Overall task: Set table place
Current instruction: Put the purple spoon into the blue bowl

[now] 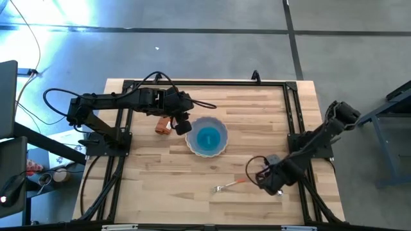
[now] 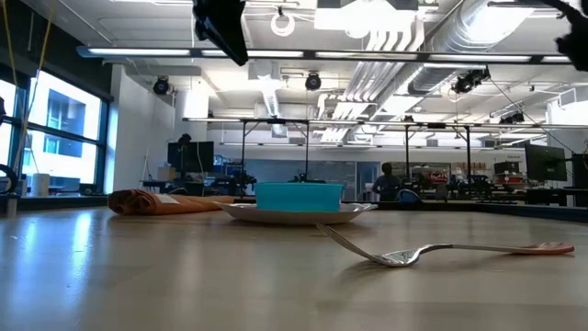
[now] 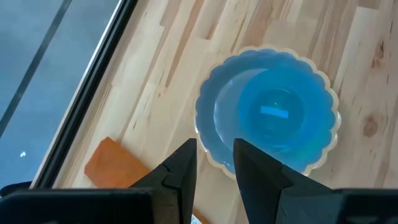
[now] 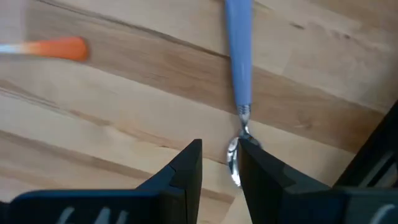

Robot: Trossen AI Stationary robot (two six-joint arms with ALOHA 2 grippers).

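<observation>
A blue bowl stands on a white scalloped plate at the middle of the light-wood table. A folded orange napkin lies just left of the plate. A fork with an orange handle lies near the front. My left gripper hovers over the plate's left rim, narrowly open and empty. My right gripper is narrowly open over the bowl end of a blue-handled spoon that lies on the table right of the fork. My right gripper points down at the spoon's bowl end. One finger covers part of that end, and the rest shows in the gap. I cannot tell whether the finger touches it. The spoon lies flat on the table.
A black rail frame runs along the table's far edge and down both sides. Bare wood lies in front of the plate. The fork's orange handle shows beside the spoon. People and benches show in the room beyond.
</observation>
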